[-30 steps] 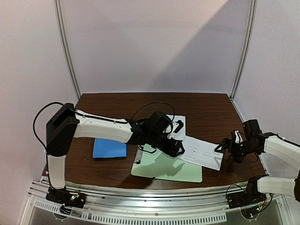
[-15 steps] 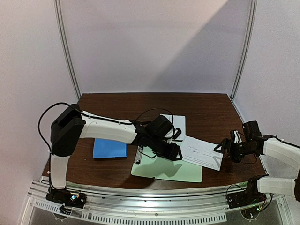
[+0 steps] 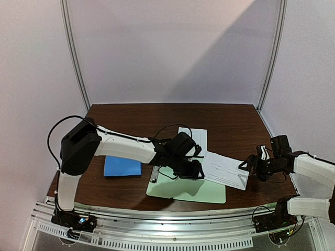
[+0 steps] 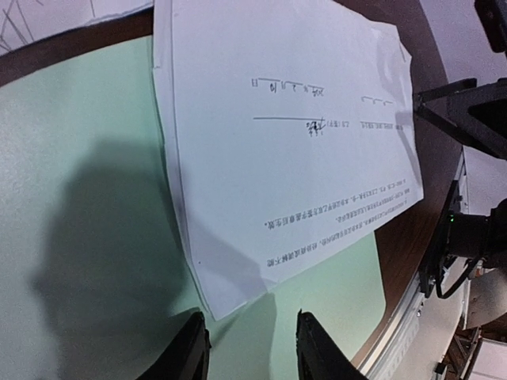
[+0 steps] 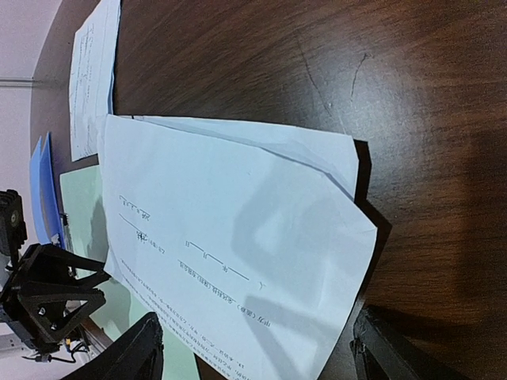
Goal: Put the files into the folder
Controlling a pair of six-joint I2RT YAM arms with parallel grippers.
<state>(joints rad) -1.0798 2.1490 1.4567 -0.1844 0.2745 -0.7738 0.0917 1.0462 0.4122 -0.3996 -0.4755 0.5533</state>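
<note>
A printed white sheet (image 3: 226, 170) lies half on the pale green clipboard (image 3: 201, 192) and half on the table; a second sheet's edge (image 5: 317, 150) peeks out under it. My left gripper (image 3: 194, 171) hovers low over the clipboard, open, with the sheet's near corner (image 4: 215, 310) just ahead of its fingertips (image 4: 194, 348). My right gripper (image 3: 246, 166) stands open at the sheet's right edge (image 5: 348, 237), and its fingers straddle that edge without touching. The blue folder (image 3: 122, 166) lies shut at the left, partly under the left arm.
Another white sheet (image 3: 196, 137) lies behind the left wrist. The clipboard's metal clip (image 3: 155, 173) is at its left end. The table's front edge with a metal rail (image 3: 172, 222) runs close below the clipboard.
The left gripper has dropped closer to the clipboard and its jaws have narrowed. The right gripper has edged left towards the sheet and closed a little.
</note>
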